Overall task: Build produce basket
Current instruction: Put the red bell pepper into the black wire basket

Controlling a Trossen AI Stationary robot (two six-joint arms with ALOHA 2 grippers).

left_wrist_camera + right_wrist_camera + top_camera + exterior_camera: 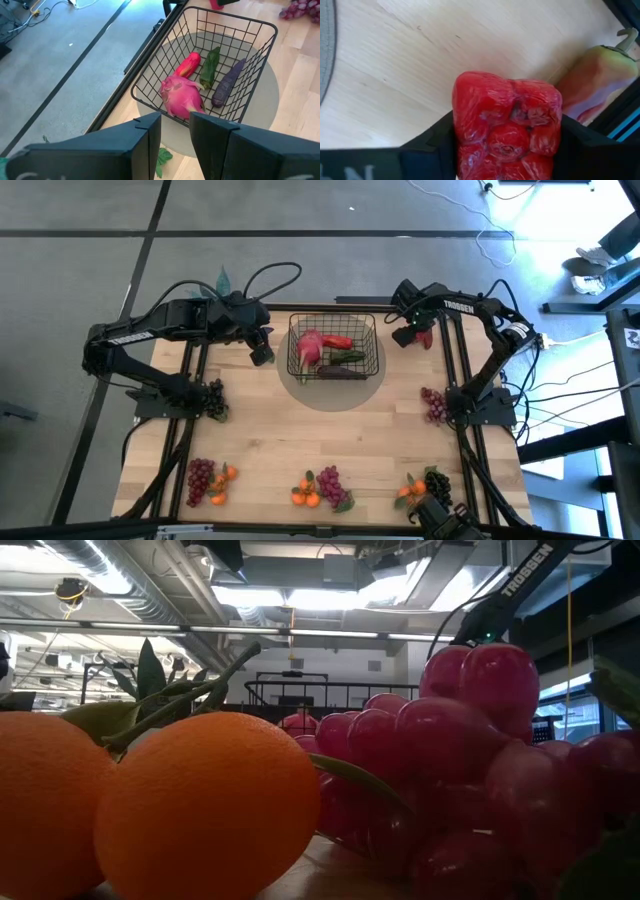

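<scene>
Right claw [507, 150] clenched on a red bell pepper [506, 127], hovering over the worktop [330, 445] just right of the black wire basket [372, 330]; white "TROSSEN" lettering readable on that arm [472, 305]. Left claw [175, 135] released, fingers slightly apart, poised just left of the basket, which sits on a grey round mat [267, 97] and holds a pink dragon fruit [182, 96], red pepper [187, 65], green pepper [210, 65] and purple eggplant [227, 82].

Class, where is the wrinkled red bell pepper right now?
The wrinkled red bell pepper sits clamped in the right gripper, right of the black wire-mesh basket in the high view.
</scene>
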